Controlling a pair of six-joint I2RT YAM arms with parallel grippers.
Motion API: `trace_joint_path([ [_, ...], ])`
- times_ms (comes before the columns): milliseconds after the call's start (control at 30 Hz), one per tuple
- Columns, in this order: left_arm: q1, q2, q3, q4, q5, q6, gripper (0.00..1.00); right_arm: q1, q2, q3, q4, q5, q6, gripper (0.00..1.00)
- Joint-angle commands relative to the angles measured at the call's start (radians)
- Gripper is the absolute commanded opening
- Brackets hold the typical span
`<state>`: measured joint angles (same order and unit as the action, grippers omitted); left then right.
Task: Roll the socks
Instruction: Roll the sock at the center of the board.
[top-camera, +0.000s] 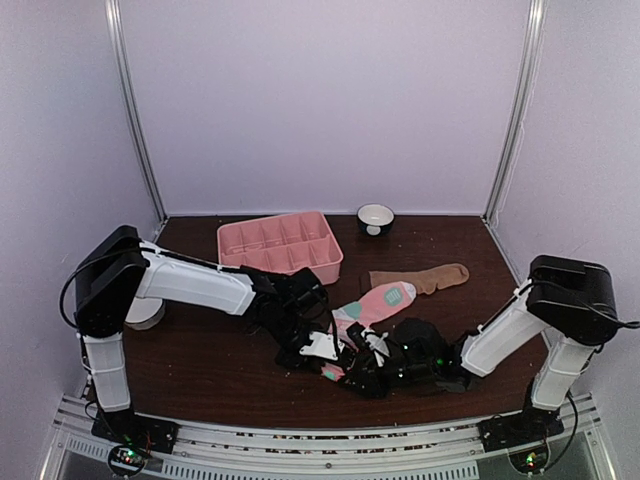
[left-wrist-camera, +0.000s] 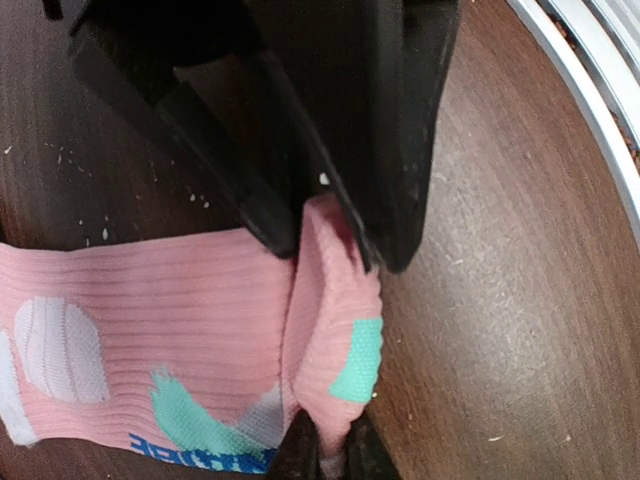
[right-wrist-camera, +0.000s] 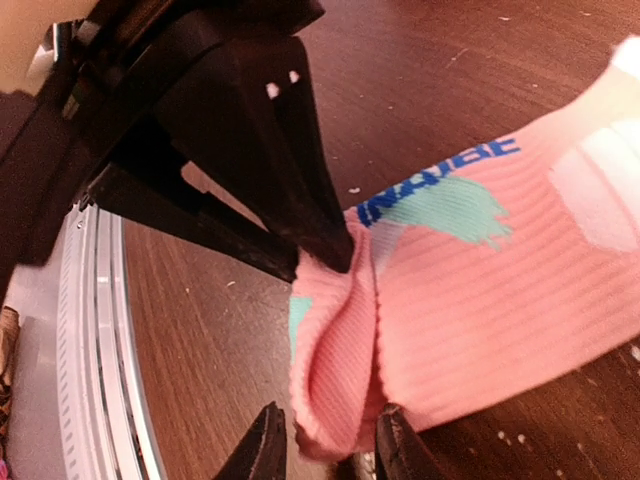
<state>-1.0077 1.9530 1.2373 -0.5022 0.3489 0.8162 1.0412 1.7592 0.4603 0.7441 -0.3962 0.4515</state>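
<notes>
Left end effector, ribbed pink sock

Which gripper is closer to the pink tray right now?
Left. The left gripper holds the pink sock at its near end, just in front of the tray. The right gripper is open around the same end on the right, slightly farther away.

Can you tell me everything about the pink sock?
The pink sock looks like soft ribbed knit, with teal and white patches and some blue lettering. It lies on the dark wooden table, slanting from near the arms toward the back right. Most of it is flat and unrolled. Its near end is lifted and folded over into a small bump, like the start of a roll. The left gripper pinches that fold, and the right gripper is open around it.
</notes>
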Motion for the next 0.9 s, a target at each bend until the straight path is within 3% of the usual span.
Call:
trace_joint_path([
  [0,0.025,0.050,0.058,-0.140,0.070,-0.031,0.09,-0.004,-0.044,-0.082,-0.078,0.144,-0.002,0.34],
  [233,0.085,0.125,0.191,-0.324,0.208,-0.051,0.07,0.025,-0.251,-0.196,-0.046,0.357,-0.047,0.38],
  [267,0.092,0.138,0.213,-0.349,0.229,-0.052,0.07,0.031,-0.286,-0.202,-0.060,0.403,-0.058,0.51],
  [300,0.099,0.151,0.231,-0.373,0.246,-0.052,0.07,0.033,-0.321,-0.205,-0.079,0.438,-0.064,0.89],
  [333,0.105,0.163,0.251,-0.395,0.263,-0.052,0.07,0.033,-0.358,-0.203,-0.106,0.478,-0.072,0.99],
  [400,0.115,0.184,0.281,-0.429,0.286,-0.055,0.07,0.033,-0.425,-0.202,-0.153,0.577,-0.082,1.00],
  [467,0.121,0.204,0.307,-0.461,0.309,-0.054,0.07,0.029,-0.488,-0.206,-0.213,0.758,-0.004,1.00],
  [500,0.125,0.214,0.321,-0.477,0.322,-0.056,0.07,0.022,-0.520,-0.216,-0.222,0.768,0.044,1.00],
  [600,0.134,0.251,0.363,-0.531,0.360,-0.057,0.07,0.020,-0.598,-0.331,-0.056,0.800,0.095,1.00],
  [667,0.137,0.279,0.394,-0.565,0.379,-0.057,0.07,0.045,-0.604,-0.316,-0.085,0.768,-0.040,0.95],
  [733,0.142,0.308,0.424,-0.599,0.404,-0.062,0.07,0.128,-0.579,-0.268,-0.169,0.839,-0.164,0.94],
  [867,0.158,0.372,0.489,-0.671,0.442,-0.071,0.07,0.279,-0.475,-0.263,-0.070,0.817,-0.381,0.92],
])
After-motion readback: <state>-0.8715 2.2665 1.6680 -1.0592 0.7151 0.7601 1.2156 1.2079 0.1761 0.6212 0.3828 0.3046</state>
